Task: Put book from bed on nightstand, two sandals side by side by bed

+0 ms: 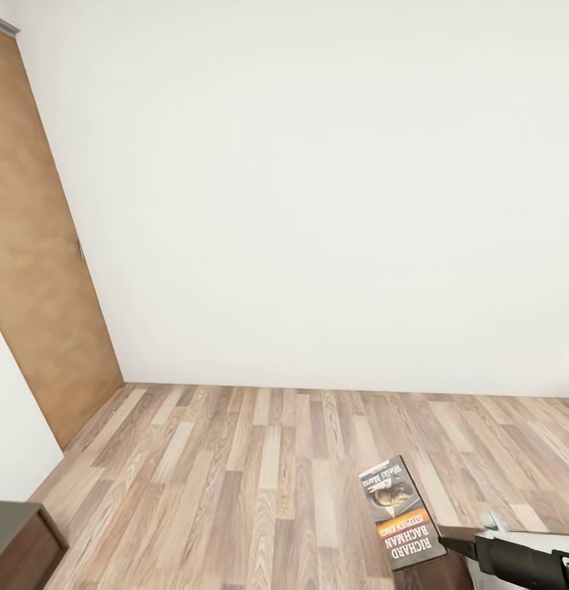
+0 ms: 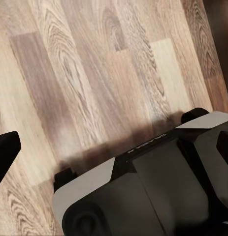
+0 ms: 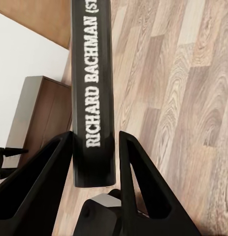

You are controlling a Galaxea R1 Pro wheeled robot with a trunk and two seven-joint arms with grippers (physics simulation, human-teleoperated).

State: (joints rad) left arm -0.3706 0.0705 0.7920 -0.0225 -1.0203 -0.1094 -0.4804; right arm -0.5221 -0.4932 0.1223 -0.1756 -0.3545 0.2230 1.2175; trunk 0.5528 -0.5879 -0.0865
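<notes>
I'm holding the book (image 3: pixel 93 98) by its spine end, right claw (image 3: pixel 94 162) clamped on it; it's thin, light, slick, likely slipping. Left claw (image 2: pixel 114 147) state: open, empty.

One book, one nightstand, one door, two end effectors.

There is one book (image 1: pixel 401 512), with one orange band and the name "RICHARD BACHMAN" on its cover. One dark brown nightstand (image 1: pixel 22 541) shows at the low corner of the head view. One brown door (image 1: pixel 38 254) stands in the white wall. One wood-plank floor (image 1: pixel 235 475) lies below. The right end effector (image 3: pixel 96 162) has two black fingers, one on each side of the book. The left end effector (image 2: pixel 114 147) has two dark fingertips.
</notes>
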